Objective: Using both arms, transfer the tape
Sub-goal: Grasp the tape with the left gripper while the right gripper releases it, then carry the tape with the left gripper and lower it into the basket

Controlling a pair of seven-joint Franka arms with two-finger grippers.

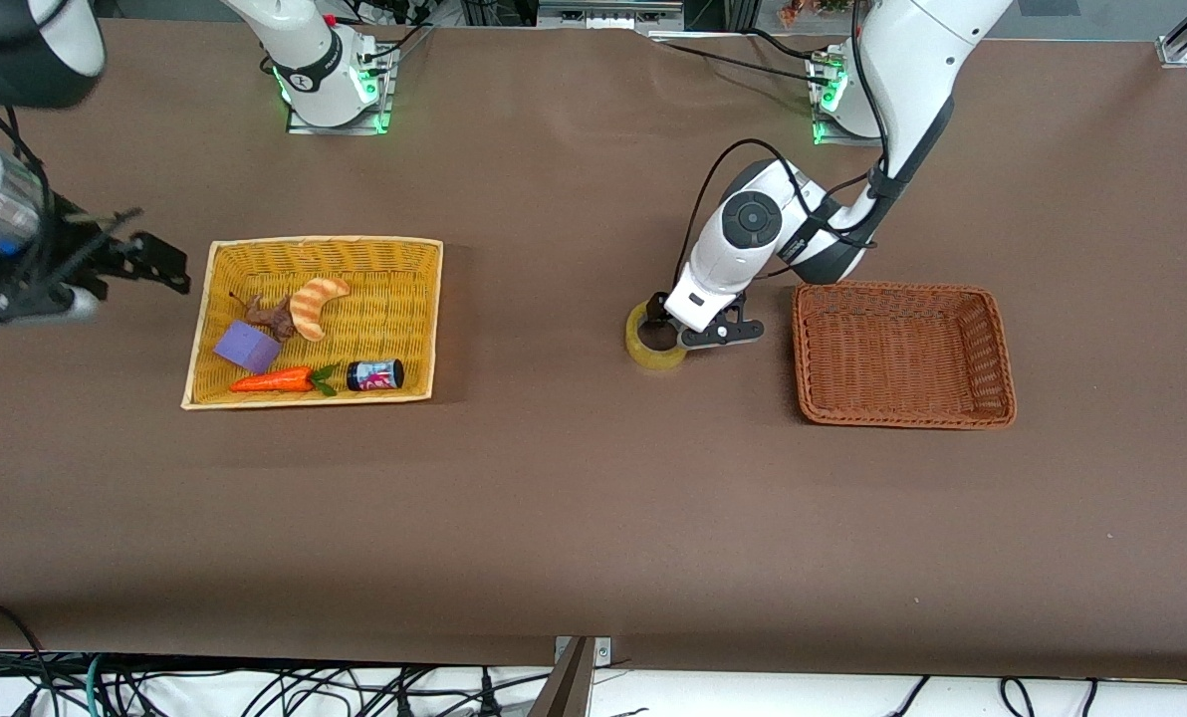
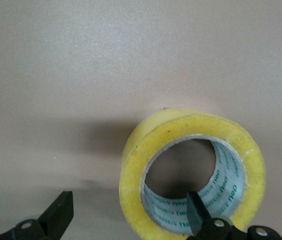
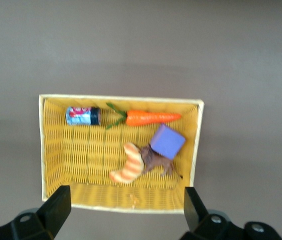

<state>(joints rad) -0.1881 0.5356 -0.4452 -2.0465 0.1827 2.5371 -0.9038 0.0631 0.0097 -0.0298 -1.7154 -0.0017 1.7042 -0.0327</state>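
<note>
While the one tape (image 1: 656, 341) lies flat on the desk (image 1: 593, 518), hole upward, between two baskets, the left gripper (image 1: 691, 332) is down at it with jaws spread, one finger (image 2: 197, 212) in the hole. The right gripper (image 1: 106, 261) moves, jaws spread, above the desk beside the yellow basket (image 1: 217, 261), which holds a croissant (image 1: 316, 304), carrot (image 1: 273, 379), purple block (image 1: 246, 348), can (image 1: 374, 374) and brown figure (image 1: 270, 316); nothing lies in the brown basket (image 1: 902, 418)

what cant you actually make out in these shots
- Front view: part of the tape sits under the left gripper, hiding the finger contact.
- Left wrist view: both fingers are cut off by the frame edge.
- Front view: the right gripper is blurred.
- The can label is too small.
</note>
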